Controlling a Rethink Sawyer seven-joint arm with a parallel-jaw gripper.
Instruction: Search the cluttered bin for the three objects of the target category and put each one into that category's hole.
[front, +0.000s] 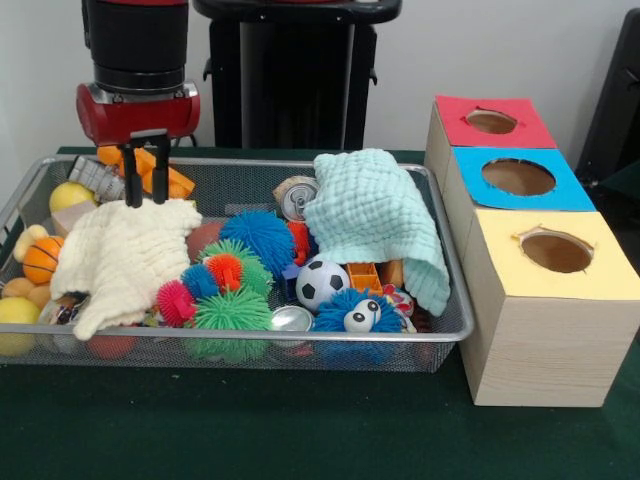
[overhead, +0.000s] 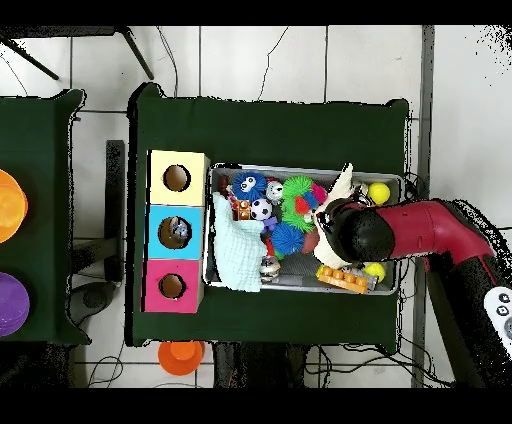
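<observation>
Right now the gripper (front: 146, 180) hangs over the far-left part of the wire bin (front: 448, 330), its two black fingers (front: 131, 178) a narrow gap apart with nothing between them, tips at the far edge of the cream cloth (front: 120, 262). Which category is wanted cannot be told; toys fill the bin, some hidden under this cloth and the mint cloth (front: 378, 218). Pinching here may snag cloth and drag neighbours like the orange block (front: 176, 182) over the rim. The three boxes (front: 545, 310) stand on the worktop just beside the bin's right end.

Front view faces the bin (front: 440, 330) closely; overhead looks straight down.
</observation>
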